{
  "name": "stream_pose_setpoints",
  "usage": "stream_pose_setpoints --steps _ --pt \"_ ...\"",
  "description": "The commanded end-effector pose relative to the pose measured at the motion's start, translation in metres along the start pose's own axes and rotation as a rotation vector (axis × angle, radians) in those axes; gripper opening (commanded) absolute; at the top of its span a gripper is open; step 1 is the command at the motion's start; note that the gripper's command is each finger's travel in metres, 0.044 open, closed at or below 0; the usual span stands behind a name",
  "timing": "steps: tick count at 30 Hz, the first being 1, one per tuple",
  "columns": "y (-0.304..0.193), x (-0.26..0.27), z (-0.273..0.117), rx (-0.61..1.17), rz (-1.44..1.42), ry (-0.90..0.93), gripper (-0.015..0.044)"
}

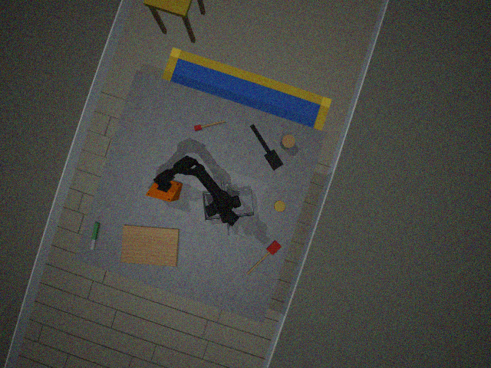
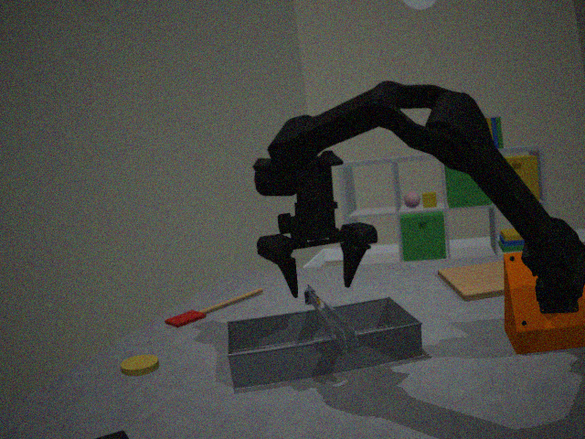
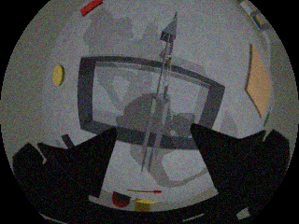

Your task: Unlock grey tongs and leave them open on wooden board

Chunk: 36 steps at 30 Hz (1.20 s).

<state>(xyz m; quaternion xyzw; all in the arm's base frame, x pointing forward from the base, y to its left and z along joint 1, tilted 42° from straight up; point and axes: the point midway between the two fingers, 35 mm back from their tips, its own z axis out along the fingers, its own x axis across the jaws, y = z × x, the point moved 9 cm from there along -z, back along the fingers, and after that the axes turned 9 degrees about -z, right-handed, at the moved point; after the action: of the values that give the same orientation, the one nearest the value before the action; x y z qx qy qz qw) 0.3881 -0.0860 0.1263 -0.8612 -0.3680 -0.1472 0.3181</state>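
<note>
The grey tongs lie across the roasting tin, their arms close together. In the wrist view their hinge end sticks out past the tin's upper rim and their tips reach past its lower rim. My gripper is open and empty, pointing down above the tin, with its fingers apart on either side of the tongs' line and not touching them. The wooden board lies flat, apart from the tin. In the top view the arm hides most of the tongs.
My arm's orange base block stands near the board. A yellow disc and a red spatula lie beyond the tin's other end. A black spatula, a round wooden piece and a green-handled tool lie farther off.
</note>
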Motion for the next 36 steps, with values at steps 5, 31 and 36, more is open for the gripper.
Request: stream_pose_setpoints --steps 5,31,36 --pt "0.008 -0.011 0.016 0.039 0.165 -0.022 0.0440" --pt "0.007 -0.010 0.045 0.039 0.165 -0.021 0.0440" --pt "0.007 -0.010 0.053 0.039 0.165 -0.021 0.0440"
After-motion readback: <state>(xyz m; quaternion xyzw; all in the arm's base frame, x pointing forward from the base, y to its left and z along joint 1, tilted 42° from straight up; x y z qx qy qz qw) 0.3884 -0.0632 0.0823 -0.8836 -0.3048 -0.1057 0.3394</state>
